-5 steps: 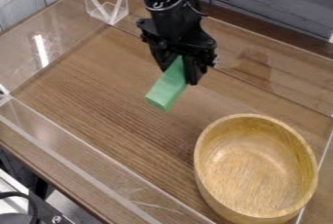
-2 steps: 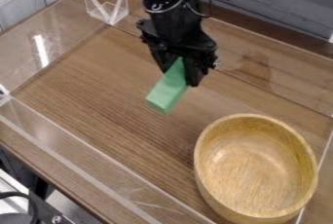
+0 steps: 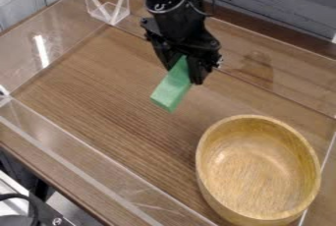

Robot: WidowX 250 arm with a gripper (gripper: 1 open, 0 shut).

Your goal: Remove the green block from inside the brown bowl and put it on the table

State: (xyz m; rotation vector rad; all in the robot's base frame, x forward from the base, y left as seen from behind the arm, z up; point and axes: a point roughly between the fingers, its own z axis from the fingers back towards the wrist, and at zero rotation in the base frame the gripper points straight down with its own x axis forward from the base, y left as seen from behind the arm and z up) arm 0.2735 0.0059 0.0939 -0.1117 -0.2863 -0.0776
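Starting at the left edge of the table (image 3: 92,92), I see only bare wood grain and the low clear wall (image 3: 53,43) that borders it, with a small clear folded piece (image 3: 105,9) near the far left corner. Moving toward the middle, my gripper (image 3: 188,65) points steeply downward with its fingers pinched on the top end of the green block (image 3: 171,85), which hangs tilted below them, its lower end close to the wood; I can't tell whether it touches. Further right, near the front right corner, the brown bowl (image 3: 258,167) sits empty, well apart from the block.

I judge the removal done and only the set-down left. My worry is the tilt: if I let go from here, the block may tip, skid, or bounce along the grain. Lowering too hard could instead jam its bottom corner into the wood and twist it in the grip.
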